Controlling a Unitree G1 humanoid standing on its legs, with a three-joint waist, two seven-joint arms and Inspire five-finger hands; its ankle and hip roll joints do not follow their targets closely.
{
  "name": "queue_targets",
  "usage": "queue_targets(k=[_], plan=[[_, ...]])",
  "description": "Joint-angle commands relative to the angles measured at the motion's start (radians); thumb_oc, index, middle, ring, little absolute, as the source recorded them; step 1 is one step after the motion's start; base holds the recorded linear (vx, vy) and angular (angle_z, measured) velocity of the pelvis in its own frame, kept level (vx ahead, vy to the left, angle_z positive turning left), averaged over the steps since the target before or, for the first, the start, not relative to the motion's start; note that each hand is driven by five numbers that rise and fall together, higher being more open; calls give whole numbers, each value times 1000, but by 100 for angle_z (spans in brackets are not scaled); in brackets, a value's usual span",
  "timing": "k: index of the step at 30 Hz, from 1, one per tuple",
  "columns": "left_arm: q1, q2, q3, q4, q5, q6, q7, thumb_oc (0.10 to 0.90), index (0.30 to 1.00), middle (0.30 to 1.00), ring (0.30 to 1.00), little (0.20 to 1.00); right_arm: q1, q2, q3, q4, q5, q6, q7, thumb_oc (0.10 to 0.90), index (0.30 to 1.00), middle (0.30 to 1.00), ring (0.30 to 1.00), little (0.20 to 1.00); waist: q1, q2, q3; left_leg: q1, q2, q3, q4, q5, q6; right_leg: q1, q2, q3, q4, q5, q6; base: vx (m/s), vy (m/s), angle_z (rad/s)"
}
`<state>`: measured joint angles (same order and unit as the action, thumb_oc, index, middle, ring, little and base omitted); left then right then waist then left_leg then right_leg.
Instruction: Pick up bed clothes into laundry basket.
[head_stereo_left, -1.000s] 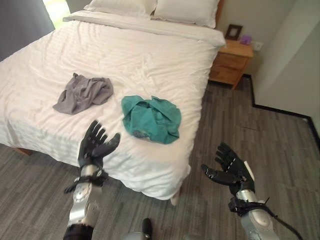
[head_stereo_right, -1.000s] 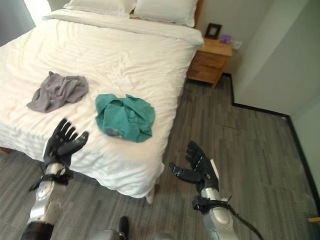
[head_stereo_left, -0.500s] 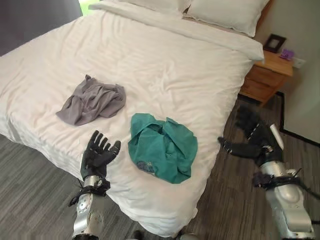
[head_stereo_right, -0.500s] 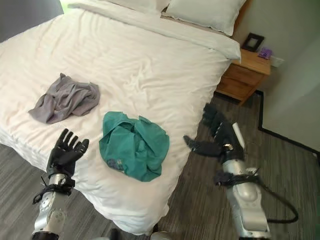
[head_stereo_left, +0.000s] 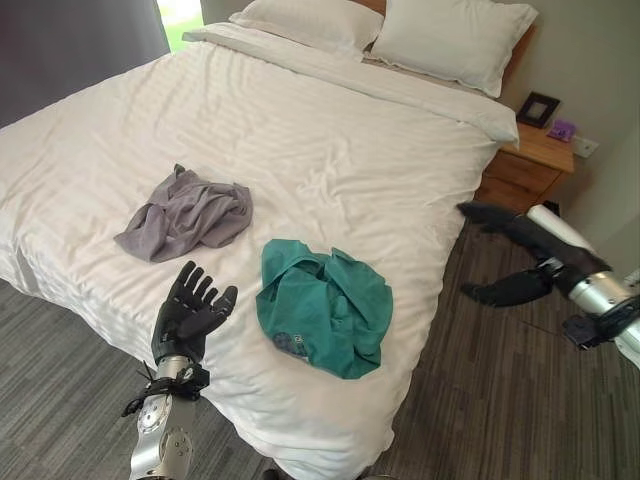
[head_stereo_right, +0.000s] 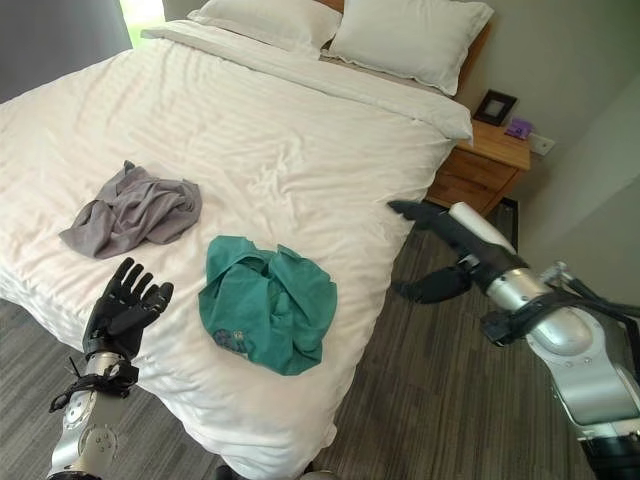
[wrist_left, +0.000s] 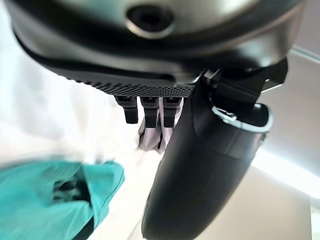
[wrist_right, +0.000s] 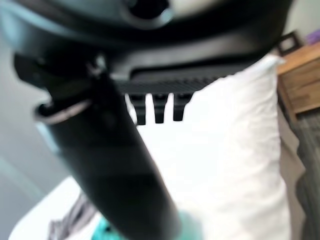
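Observation:
A crumpled teal garment (head_stereo_left: 325, 305) lies on the white bed (head_stereo_left: 300, 120) near its front corner. A crumpled grey garment (head_stereo_left: 187, 212) lies on the bed to the teal one's left. My left hand (head_stereo_left: 190, 313) is raised over the bed's front edge, left of the teal garment, open with straight spread fingers and holding nothing. My right hand (head_stereo_right: 450, 245) hangs in the air beside the bed's right edge, right of the teal garment, fingers straight and thumb apart, empty. The teal cloth (wrist_left: 45, 200) shows past the left hand in the left wrist view.
Two pillows (head_stereo_left: 450, 35) lie at the bed's head. A wooden nightstand (head_stereo_left: 527, 160) with a small picture frame (head_stereo_left: 538, 106) stands by the wall on the right. Grey plank floor (head_stereo_left: 500, 400) runs along the bed's right side and front.
The camera has shifted a little. My right hand has risen and swung towards the bed's right edge. My left hand has stayed open by the bed's front edge.

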<state>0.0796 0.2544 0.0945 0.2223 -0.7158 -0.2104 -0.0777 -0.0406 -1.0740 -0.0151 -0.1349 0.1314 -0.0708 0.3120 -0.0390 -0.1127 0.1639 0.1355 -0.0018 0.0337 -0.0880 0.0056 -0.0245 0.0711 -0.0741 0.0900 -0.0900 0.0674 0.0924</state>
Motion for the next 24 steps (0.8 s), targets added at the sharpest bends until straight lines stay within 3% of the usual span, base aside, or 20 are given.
queue_targets(k=[1,10,17,21,24], plan=[[-57,65,-18,-91,-27,-62,-46,800,900,900,900,900,-229,5,49,0,-78,-14,-12,800,900,900,900,900,27,18,-65,-66,-1,-21,49,-39,14,-2,7,7,90,-106,31,0,0,0],[-72,86,-41,-93,-33,-61,-20,800,900,900,900,900,-471,131,278,114,-190,18,-35,800,900,900,900,900,72,13,-28,-115,-7,-48,43,-30,13,-26,0,-19,69,-104,28,-22,-6,5],[-58,86,-54,-71,-39,-54,-7,800,900,900,900,900,-600,219,382,251,-249,41,-72,800,900,900,900,900,98,8,-2,-157,-9,-58,50,-23,12,-53,1,-23,57,-90,26,-30,-5,12],[-76,98,-79,-70,-40,-56,0,800,900,900,900,900,-668,282,469,406,-290,41,-115,800,900,900,900,900,116,6,28,-190,-12,-68,61,-17,12,-80,3,-25,65,-87,25,-77,-13,2],[-129,125,-121,-73,-61,-71,20,800,900,900,900,900,-781,399,589,782,-341,61,-197,800,900,900,900,900,159,20,97,-268,-19,-91,72,12,6,-150,-1,-43,88,-74,24,-186,-26,7]])
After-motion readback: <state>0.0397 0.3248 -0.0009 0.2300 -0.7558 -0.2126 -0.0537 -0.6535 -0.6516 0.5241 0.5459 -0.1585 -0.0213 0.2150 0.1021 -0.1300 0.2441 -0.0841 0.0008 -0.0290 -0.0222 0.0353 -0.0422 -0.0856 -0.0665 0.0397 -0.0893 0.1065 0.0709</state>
